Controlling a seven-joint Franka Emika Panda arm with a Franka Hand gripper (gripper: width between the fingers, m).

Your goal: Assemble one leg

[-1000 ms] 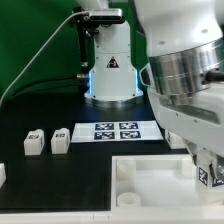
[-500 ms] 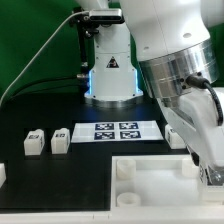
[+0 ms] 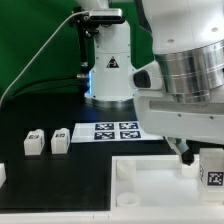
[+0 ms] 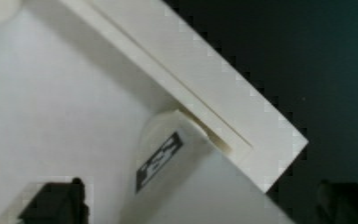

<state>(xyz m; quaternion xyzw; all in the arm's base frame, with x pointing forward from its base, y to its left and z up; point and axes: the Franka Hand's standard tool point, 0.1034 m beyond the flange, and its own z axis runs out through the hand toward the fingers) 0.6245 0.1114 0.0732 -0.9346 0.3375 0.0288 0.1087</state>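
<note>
The gripper (image 3: pixel 190 158) has opened; its fingers (image 4: pixel 55 198) stand apart, holding nothing. The leg now stands free, upright at the tabletop panel's (image 3: pixel 150 180) near corner (exterior view's right). I judge this leg placed; three spare legs (image 3: pixel 34 142) wait on the table.
</note>
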